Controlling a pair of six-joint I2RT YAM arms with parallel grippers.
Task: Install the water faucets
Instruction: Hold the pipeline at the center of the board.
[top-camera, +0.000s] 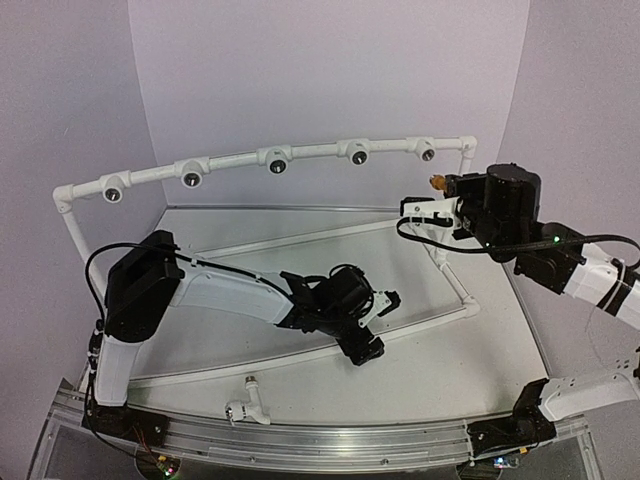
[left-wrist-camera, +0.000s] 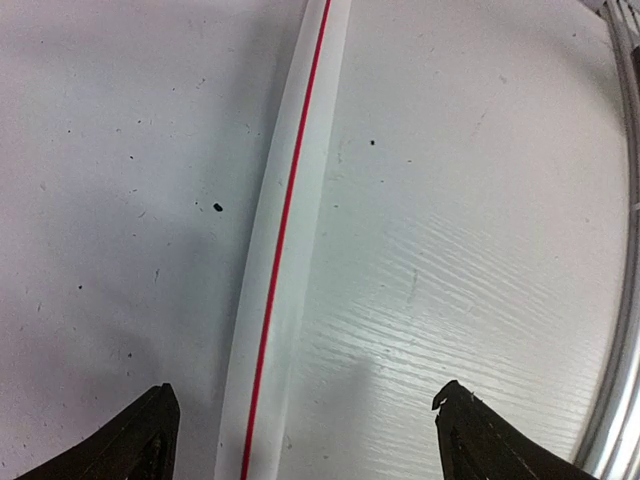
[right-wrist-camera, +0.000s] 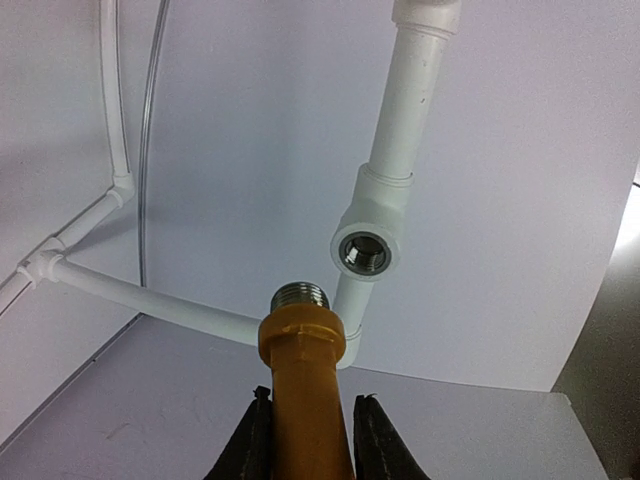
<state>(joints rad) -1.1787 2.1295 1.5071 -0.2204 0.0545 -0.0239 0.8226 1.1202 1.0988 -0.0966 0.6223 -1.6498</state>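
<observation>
My right gripper (right-wrist-camera: 313, 398) is shut on the yellow-orange water faucet (right-wrist-camera: 300, 350), metal thread pointing up. The thread sits just below and left of a dark round socket (right-wrist-camera: 362, 252) on the white pipe frame (right-wrist-camera: 405, 110), not touching it. From above, this gripper (top-camera: 445, 190) holds the faucet (top-camera: 437, 182) under the frame's right end, near the last socket (top-camera: 425, 152). The white water faucet (top-camera: 247, 405) lies on the table by the front rail. My left gripper (top-camera: 383, 325) hangs open over mid-table, well away from it. Between its fingers (left-wrist-camera: 150, 435) there is a white strip with a red line.
The pipe frame (top-camera: 235, 160) arcs across the back with several sockets facing forward; its right leg (top-camera: 445, 270) runs down to the table. A white strip with a red line (left-wrist-camera: 285, 250) lies under my left gripper. A metal rail (top-camera: 350, 440) edges the front.
</observation>
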